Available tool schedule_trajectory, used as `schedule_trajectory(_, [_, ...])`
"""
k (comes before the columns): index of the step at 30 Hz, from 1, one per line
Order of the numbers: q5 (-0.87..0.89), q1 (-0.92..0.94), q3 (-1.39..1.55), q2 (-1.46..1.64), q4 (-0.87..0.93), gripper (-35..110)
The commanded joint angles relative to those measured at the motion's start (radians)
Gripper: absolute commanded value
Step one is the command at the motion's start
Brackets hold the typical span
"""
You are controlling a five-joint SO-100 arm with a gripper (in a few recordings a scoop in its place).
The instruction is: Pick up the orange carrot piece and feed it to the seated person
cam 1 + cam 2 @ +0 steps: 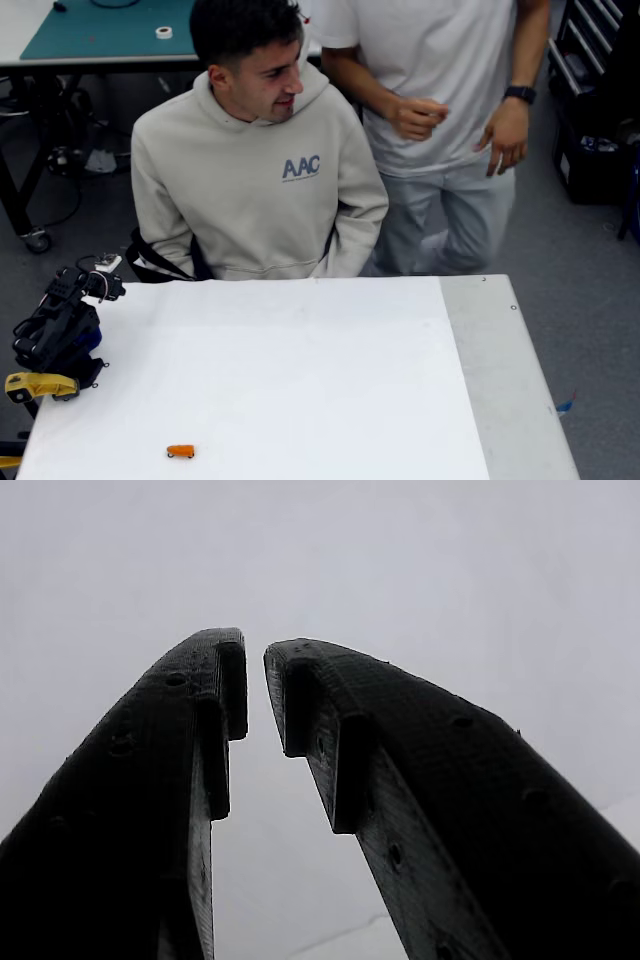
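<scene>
Tool (255, 695) seen up close in wrist view: two black fingers (400, 780) nearly together at the tips, only a narrow slit between them, nothing held; pale blank surface behind them, tips not clearly touching it. In fixed view the black arm (55, 330) sits folded at the left edge of the desk (300, 380), with a yellow part (35, 385) low on it; tool itself hard to make out there. Orange carrot piece (180, 451) lies on its side on the white desk top near the front edge, left of centre, well apart from the arm; small stubby cylinder, bright orange, nothing touching it. Seated person (255, 190) behind the far desk edge, beige hoodie with blue AAC letters, head turned toward picture right; standing person (440, 120) in white shirt and grey trousers just beside, on the right.
</scene>
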Motion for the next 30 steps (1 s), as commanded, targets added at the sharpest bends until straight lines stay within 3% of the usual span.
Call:
schedule_trajectory(1, [0.014,-0.017,-0.058,0.005,0.012,-1])
schedule_trajectory(30, [0.023,-0.009,-0.058,0.005,0.012,-1])
